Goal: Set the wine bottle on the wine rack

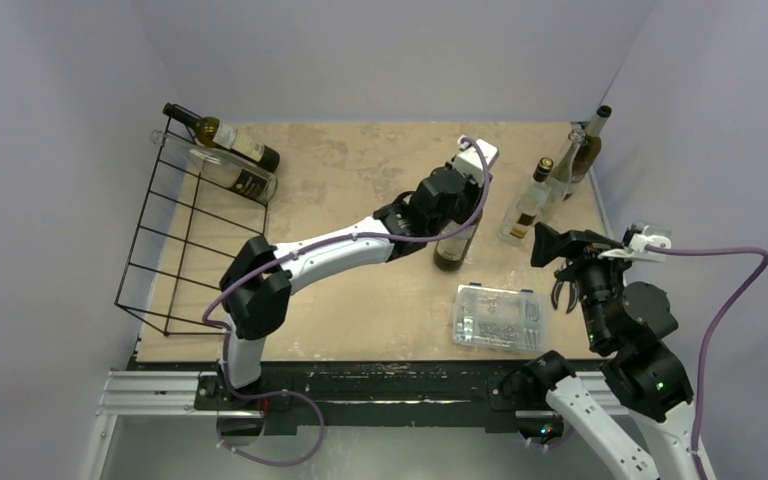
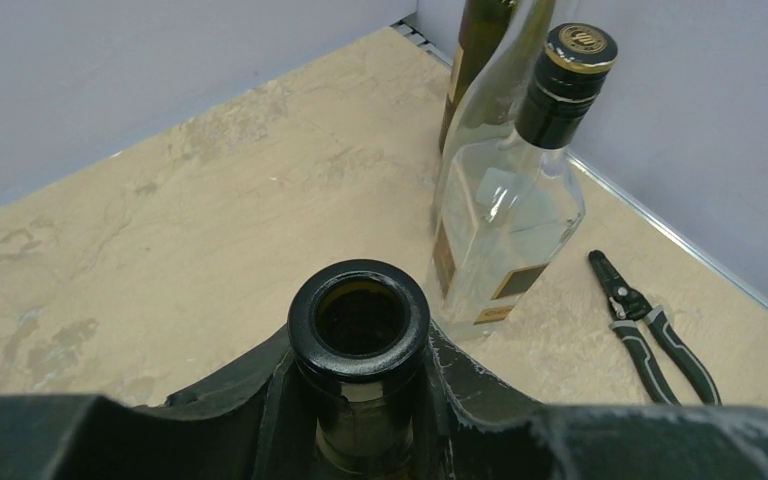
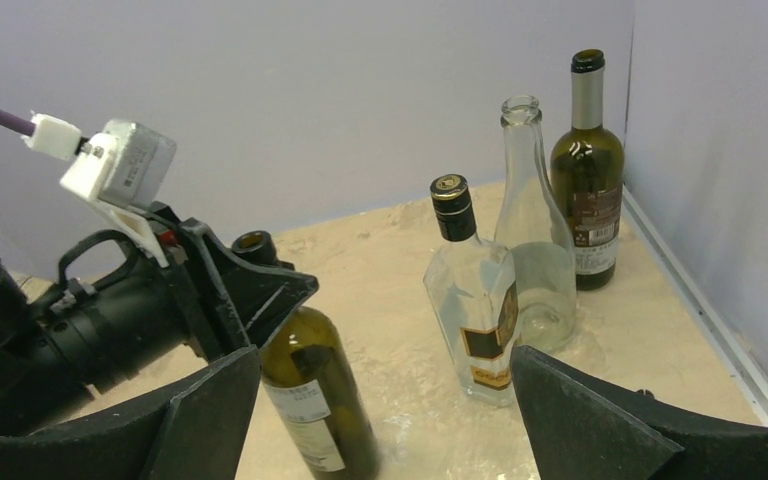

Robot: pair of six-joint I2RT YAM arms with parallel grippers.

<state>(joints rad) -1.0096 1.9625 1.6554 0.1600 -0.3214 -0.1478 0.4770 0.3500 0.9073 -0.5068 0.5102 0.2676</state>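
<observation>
A dark green wine bottle with a white label stands about upright at mid-table, open-mouthed in the left wrist view and slightly tilted in the right wrist view. My left gripper is shut on its neck just under the lip. The black wire wine rack stands at the far left, with a dark bottle and a clear bottle lying on its far end. My right gripper is open and empty, right of the held bottle.
Three bottles stand at the back right: a clear square one, a tall clear one and a dark green one. Black pliers lie near the right wall. A clear plastic box sits at the near edge.
</observation>
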